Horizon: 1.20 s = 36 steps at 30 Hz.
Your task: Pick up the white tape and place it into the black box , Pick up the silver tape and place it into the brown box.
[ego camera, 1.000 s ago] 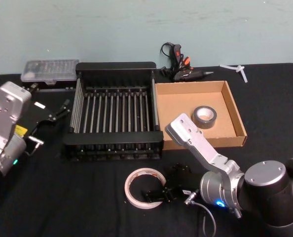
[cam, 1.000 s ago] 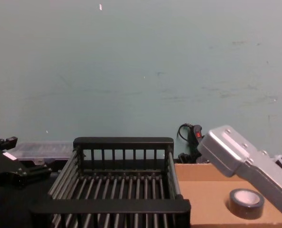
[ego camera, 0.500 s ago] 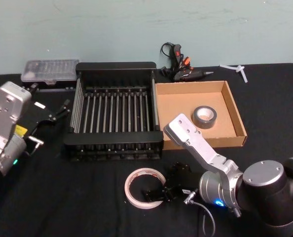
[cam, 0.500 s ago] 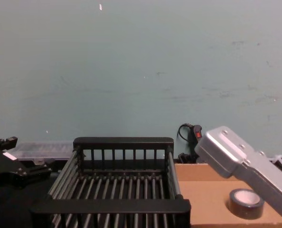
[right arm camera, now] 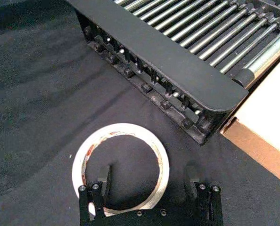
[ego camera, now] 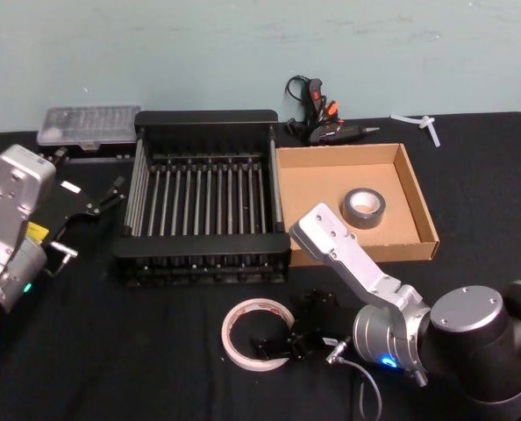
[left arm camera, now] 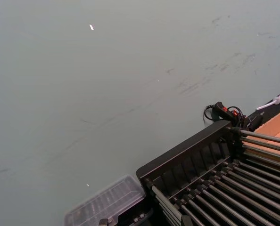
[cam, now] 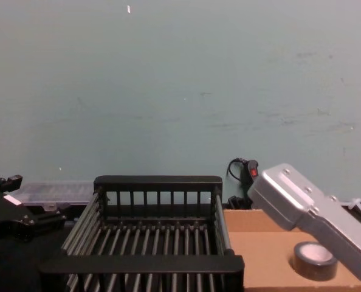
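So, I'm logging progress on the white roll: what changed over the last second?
Very little. The right gripper, open, stayed over the white tape on the table, one finger inside its ring; nothing gripped yet. The silver tape stayed in the brown box; the left gripper and black box unchanged.

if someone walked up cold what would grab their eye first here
Probably the white tape lying flat on the black cloth in front of the black box, with the right gripper open at it, one finger inside the ring and one outside. Next, the silver tape sitting in the brown box beside the crate. The left gripper is parked off to the crate's left.
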{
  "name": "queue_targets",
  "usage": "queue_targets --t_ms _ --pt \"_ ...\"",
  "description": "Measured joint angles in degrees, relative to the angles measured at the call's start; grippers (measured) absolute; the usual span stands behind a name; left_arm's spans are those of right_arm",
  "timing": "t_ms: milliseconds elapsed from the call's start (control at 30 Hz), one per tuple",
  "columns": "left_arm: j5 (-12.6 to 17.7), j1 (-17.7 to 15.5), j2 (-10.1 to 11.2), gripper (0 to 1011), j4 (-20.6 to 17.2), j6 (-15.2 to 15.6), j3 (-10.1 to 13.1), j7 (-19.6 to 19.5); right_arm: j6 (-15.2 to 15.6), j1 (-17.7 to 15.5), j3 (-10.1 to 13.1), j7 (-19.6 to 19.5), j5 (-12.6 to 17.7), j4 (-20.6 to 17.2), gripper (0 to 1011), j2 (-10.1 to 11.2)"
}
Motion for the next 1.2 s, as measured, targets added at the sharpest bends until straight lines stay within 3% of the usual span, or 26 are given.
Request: queue_targets --t_ms 567,900,1200 --pt "0.0 0.0 0.0 1001 0.0 0.0 0.0 0.0 -0.12 -0.1 0.04 -0.11 -0.39 0.03 1002 -0.12" --pt "0.0 0.0 0.0 1001 0.0 0.0 0.0 0.0 -0.12 -0.06 0.04 -0.1 -0.32 0.01 787 -0.08" --pt "0.0 0.0 0.0 1001 0.0 0.0 0.0 0.0 -0.08 -0.06 0.04 -0.11 -0.26 0.02 489 -0.06"
